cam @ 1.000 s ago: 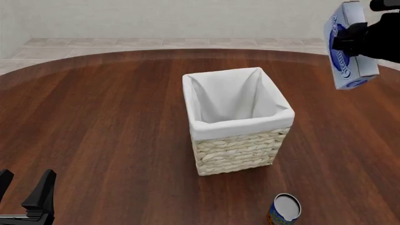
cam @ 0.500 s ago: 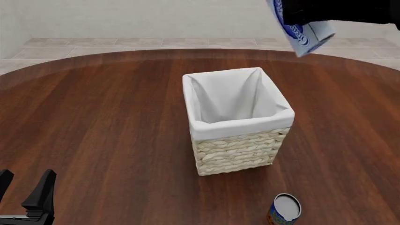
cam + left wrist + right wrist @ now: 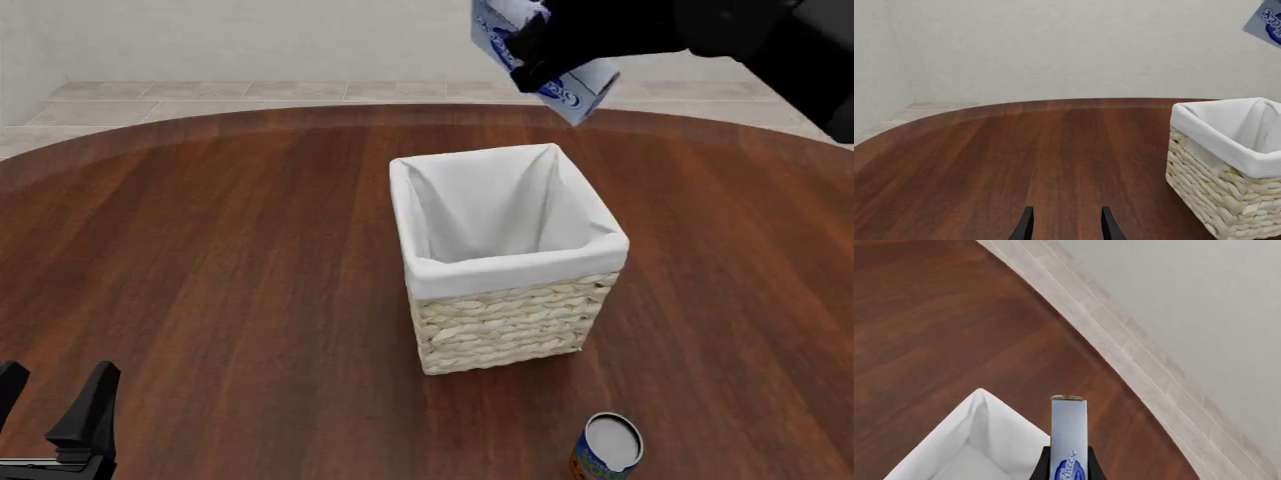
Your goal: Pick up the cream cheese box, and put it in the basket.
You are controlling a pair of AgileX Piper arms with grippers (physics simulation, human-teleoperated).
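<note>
My right gripper is shut on the cream cheese box, a pale carton with blue logos, held high above the far rim of the basket. The basket is tall, woven and lined with white cloth, at the table's middle. In the right wrist view the box stands edge-on between the fingers, over the basket's white lining. A corner of the box shows in the left wrist view, above the basket. My left gripper is open and empty at the near left; its fingers hover low over the table.
An orange-and-blue can with a white top stands at the table's near edge, right of centre. The round wooden table ends at a tiled floor and wall behind.
My right gripper has carried the cream cheese box leftward, from the far right to above the basket's far rim. The left arm has not moved.
</note>
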